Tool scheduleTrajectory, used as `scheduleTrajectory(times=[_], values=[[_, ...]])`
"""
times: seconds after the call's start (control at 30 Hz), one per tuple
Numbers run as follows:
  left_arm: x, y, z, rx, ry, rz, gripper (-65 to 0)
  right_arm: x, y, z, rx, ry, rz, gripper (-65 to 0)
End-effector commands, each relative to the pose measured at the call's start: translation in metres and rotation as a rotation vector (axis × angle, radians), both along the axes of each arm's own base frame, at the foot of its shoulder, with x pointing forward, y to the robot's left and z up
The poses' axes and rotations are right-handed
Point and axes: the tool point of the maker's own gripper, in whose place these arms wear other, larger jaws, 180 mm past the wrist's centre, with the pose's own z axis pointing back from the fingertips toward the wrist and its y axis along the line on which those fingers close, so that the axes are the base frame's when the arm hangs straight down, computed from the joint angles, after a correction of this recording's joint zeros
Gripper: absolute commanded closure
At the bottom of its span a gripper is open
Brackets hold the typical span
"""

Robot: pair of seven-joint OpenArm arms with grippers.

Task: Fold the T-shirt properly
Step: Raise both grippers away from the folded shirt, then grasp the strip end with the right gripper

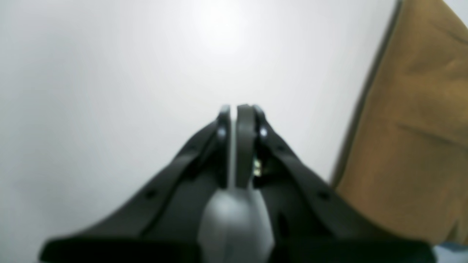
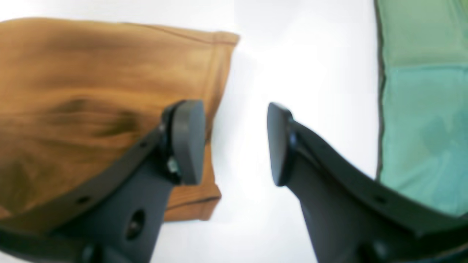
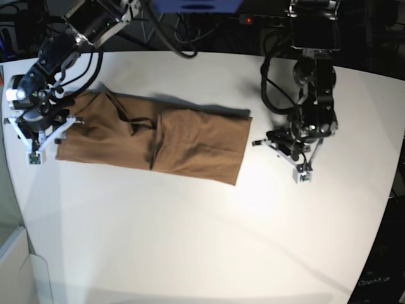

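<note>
Starting with the wrist cameras, I see the left gripper (image 1: 234, 109) filling the lower centre of its frame, its black fingers pressed together with only a thin sliver of light between them and nothing caught there; beyond it is bare white table (image 1: 109, 91), and a brown edge of the T-shirt (image 1: 413, 128) runs down the right side, apart from the fingertips. From the right wrist I get something the left does not give: the right gripper (image 2: 234, 142) with its fingers spread wide, flat grey pads (image 2: 188, 142) facing each other across white surface, the left-hand pad over the shirt's hemmed edge, though I cannot tell whether it touches. A blurred green surface (image 2: 420, 109) fills that frame's right side. Only the base view shows the whole layout: the T-shirt (image 3: 158, 136) lies as a long, narrow, folded brown strip across the upper left of the table (image 3: 202, 240), soft and creased, with a dark fold line near its middle. The right gripper (image 3: 39, 140) sits at the strip's left end; the left gripper (image 3: 294, 152) stands just right of the strip's other end, apart from it.
</note>
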Motion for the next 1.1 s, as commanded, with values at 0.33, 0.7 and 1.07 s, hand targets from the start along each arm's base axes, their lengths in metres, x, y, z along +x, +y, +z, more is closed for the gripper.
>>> scheduleTrajectory(times=[0.33,0.7,1.07], values=[[0.011,0.003,0.013,0.008,-0.047,-0.003,-2.2,0.008,-0.002,-0.025,0.069,0.065,0.006,-27.6],[0.011,0.003,0.013,0.008,-0.047,-0.003,-2.2,0.012,0.008,-0.027,0.114,0.043,0.024,-27.6],[0.011,0.003,0.013,0.008,-0.047,-0.003,-2.2,0.005,0.018,-0.054,0.175,0.099,0.028,-27.4]])
